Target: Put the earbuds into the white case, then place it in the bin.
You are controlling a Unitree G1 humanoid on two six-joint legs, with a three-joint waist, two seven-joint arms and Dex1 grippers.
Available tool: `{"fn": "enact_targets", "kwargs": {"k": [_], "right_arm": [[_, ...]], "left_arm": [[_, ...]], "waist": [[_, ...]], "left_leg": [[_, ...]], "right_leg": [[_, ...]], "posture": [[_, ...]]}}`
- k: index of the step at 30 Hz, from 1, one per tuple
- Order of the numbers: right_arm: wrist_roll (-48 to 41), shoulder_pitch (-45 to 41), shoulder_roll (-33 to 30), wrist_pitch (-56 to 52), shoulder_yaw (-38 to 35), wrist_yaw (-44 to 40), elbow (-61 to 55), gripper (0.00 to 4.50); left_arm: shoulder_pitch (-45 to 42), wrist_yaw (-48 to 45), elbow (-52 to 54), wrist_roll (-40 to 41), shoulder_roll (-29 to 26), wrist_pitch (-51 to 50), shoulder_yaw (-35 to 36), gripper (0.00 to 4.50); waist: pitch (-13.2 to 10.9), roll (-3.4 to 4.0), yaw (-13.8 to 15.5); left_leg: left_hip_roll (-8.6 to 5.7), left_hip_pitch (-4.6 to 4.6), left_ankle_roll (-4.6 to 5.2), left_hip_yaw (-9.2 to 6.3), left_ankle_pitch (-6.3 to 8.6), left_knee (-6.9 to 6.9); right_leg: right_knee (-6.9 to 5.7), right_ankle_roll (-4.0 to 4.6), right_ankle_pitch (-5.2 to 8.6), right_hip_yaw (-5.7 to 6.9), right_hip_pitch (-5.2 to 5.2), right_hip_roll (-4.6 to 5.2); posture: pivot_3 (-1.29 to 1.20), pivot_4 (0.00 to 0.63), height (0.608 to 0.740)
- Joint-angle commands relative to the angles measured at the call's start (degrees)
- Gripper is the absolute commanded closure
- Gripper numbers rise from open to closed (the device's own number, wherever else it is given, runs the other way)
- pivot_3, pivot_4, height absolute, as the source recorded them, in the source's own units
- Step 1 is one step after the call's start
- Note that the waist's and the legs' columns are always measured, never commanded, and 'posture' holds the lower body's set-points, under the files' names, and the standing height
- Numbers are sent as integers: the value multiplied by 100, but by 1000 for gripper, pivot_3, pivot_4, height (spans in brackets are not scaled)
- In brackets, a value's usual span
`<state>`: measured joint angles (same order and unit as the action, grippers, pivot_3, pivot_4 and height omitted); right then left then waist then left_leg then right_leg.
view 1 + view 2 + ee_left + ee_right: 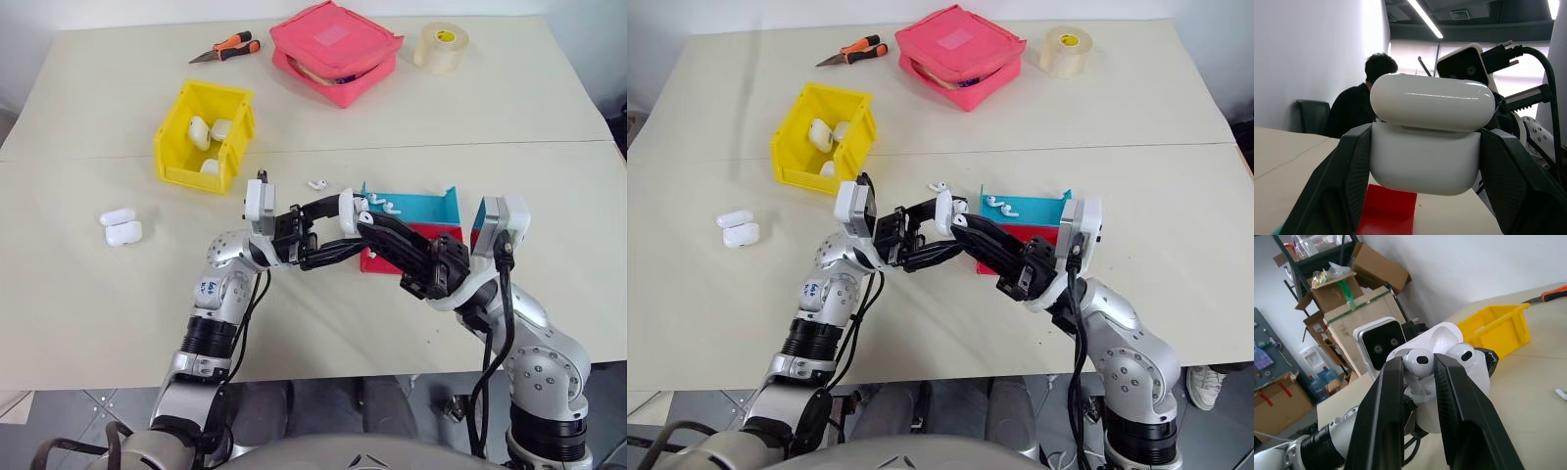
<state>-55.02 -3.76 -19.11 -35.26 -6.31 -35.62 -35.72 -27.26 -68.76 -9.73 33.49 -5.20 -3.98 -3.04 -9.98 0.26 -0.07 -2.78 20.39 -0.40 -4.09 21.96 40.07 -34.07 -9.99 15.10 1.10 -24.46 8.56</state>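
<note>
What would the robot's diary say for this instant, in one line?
left gripper: shut on white case, lid open | right gripper: seating earbud | bin: holds cases

The bin (203, 134) is open from above, though cases (208, 132) already lie inside. Between bin and trays (411, 227), bare surface (323, 313) is broken by one loose earbud (317, 184). Toward the near edge, wide room is left.

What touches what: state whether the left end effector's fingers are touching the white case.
Touching. In the left wrist view both black fingers press flat against the sides of the white case, with no gap on either side, holding it off the table.
</note>
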Motion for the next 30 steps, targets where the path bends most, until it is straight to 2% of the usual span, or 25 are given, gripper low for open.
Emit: {"fn": "enact_targets", "kwargs": {"k": [1, 7, 12, 15, 19, 21, 22, 30], "right_arm": [[279, -51, -165, -47, 128, 194, 166, 3644], [231, -151, -473, 97, -48, 18, 196, 1598], [-229, 38, -963, 73, -705, -201, 251, 1598], [-144, 227, -1324, 122, -987, -400, 280, 2225], [65, 316, -1917, -43, -950, -665, 322, 3592], [186, 117, -2082, -95, -777, -654, 337, 4335], [184, -68, -2109, -180, -668, -594, 336, 4464], [368, -1423, -1916, -715, 348, -129, 301, 4464]], "left_arm": [[-64, -48, 264, 115, 79, 68, -16, 1634], [-29, -102, 320, 143, -4, -34, -13, 1634], [9, -83, 356, -66, -324, 39, 56, 1634], [-26, 12, 325, -394, -683, 125, 25, 1634], [-204, 227, 159, -1485, -1438, 246, -393, 1634], [-350, 420, 12, -1763, -1510, 471, -454, 1634], [-462, 536, -64, -1901, -1509, 575, -482, 1634], [-756, 676, -6, -2151, -1320, 558, -838, 1634]], "waist": [[0, 0, 0], [0, 0, 6], [0, 0, 13], [0, 0, 11], [0, 0, 9], [0, 0, 13], [0, 0, 15], [-1, -2, 11]], "left_leg": [[0, 0, 0, 0, 0, 0], [0, 0, 0, 0, 0, 0], [0, 0, 1, 0, 0, 0], [1, 0, 1, 1, 0, -1], [1, -1, 2, 6, 1, -3], [1, -2, 2, 6, 1, -4], [1, -2, 2, 6, 1, -2], [0, 0, 3, 0, 1, -1]], "right_leg": [[0, 0, 0, 0, 0, 0], [2, 0, 0, 0, 1, 0], [2, 0, 0, 0, 3, 1], [2, 0, 0, 1, 3, 0], [3, 0, 0, 0, 2, -1], [3, 0, 0, 0, 3, -2], [3, 0, 0, 0, 3, -1], [7, 0, 0, 2, 2, 0]], "posture": [[0, 150, 740], [0, 150, 740], [0, 150, 740], [0, 150, 740], [0, 150, 740], [0, 150, 740], [0, 150, 740], [0, 150, 740]]}}
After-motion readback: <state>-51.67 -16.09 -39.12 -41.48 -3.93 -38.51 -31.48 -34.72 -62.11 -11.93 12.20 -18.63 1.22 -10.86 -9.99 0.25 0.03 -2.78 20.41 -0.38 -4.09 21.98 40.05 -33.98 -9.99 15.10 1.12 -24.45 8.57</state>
